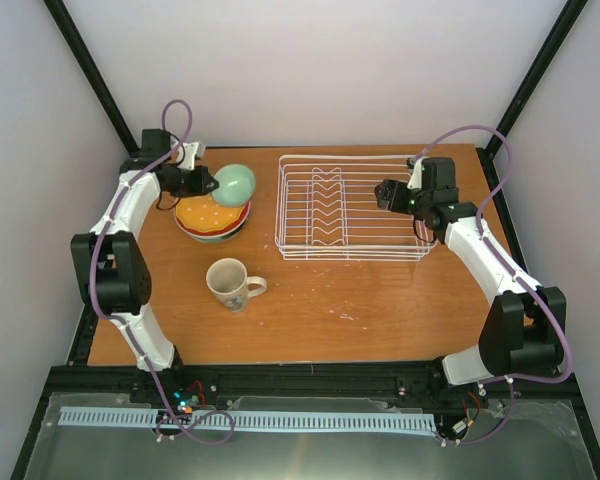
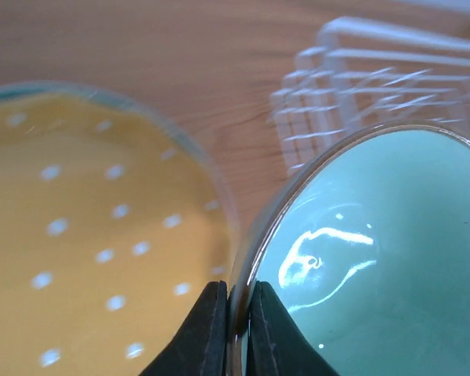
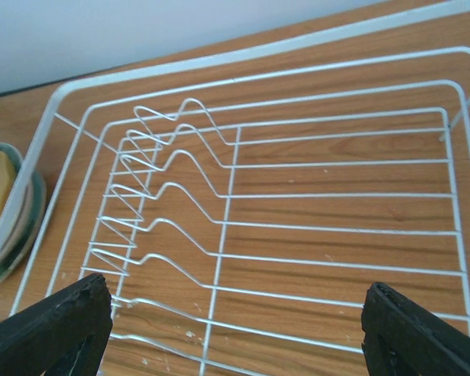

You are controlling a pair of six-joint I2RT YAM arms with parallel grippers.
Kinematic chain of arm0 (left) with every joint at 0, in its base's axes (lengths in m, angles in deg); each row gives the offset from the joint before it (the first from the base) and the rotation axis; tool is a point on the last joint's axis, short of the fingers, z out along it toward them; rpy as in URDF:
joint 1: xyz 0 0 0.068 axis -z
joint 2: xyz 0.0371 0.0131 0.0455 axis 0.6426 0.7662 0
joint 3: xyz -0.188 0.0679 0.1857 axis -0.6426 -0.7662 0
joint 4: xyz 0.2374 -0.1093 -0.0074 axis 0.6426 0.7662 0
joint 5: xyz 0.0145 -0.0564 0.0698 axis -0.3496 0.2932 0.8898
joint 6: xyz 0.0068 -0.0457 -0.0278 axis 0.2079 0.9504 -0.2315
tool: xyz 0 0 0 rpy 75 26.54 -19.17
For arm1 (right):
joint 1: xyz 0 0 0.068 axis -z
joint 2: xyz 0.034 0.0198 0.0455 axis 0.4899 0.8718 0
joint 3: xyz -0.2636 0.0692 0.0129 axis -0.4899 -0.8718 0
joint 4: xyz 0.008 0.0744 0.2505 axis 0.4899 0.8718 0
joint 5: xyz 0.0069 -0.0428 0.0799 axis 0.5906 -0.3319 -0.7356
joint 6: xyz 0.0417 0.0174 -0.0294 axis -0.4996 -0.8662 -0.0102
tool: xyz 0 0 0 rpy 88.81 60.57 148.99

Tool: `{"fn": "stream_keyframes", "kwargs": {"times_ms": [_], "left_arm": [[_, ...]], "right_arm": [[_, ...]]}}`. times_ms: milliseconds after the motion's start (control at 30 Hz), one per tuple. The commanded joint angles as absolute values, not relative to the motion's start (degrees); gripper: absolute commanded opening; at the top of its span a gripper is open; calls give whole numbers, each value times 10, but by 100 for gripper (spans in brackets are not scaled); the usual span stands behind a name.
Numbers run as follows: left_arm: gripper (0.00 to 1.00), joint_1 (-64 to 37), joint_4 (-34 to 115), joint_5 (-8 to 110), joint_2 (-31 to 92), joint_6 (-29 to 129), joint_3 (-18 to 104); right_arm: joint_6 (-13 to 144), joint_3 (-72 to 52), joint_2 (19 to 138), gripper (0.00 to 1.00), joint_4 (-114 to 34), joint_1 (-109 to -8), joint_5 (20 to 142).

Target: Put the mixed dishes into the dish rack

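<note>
Left tool (image 2: 236, 296) tight on teal bowl (image 2: 376, 251) rim; right tool (image 3: 235, 304) wide over dish rack (image 1: 352, 205)

We find the widest open lane across the bare wood of the table (image 1: 400, 300) in front of the dish rack (image 1: 350, 250), broken only by the cream mug (image 1: 230, 282) standing upright toward the left. Inside the rack, the upright prongs (image 3: 153, 196) fence off the left part. The flat wire floor to their right lies open beneath the right gripper (image 3: 235, 329), which hangs over the rack's right end with jaws wide apart. The left side is crowded: the left gripper (image 2: 235, 329) pinches the rim of the small teal bowl (image 1: 235, 184), tilted on edge above the plate stack (image 1: 212, 222), with only a narrow gap between them and the rack's left wall.
</note>
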State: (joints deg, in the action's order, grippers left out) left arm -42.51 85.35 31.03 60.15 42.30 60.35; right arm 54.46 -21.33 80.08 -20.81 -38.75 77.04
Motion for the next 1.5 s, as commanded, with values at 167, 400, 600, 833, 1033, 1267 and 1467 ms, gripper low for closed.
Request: {"fn": "stream_keyframes", "kwargs": {"times_ms": [167,400,600,833,1033,1267,1467], "left_arm": [[1,-421,650,-95,497,506,565],[1,-365,531,-177,508,567,530],[1,-305,428,-214,532,635,531],[1,-278,290,-240,541,739,502],[1,-273,229,-252,546,783,487],[1,-262,195,-252,565,805,477],[1,-253,140,-254,582,844,465]], "right_arm": [[510,-245,769,91,-332,-383,593],[341,-319,812,93,-602,-384,293],[79,-379,883,94,-973,-401,207],[-221,-382,1007,93,-1365,-420,212],[-228,-366,1000,94,-1364,-447,210],[-243,-337,996,94,-1364,-472,212],[-255,-315,999,93,-1365,-484,216]]}}
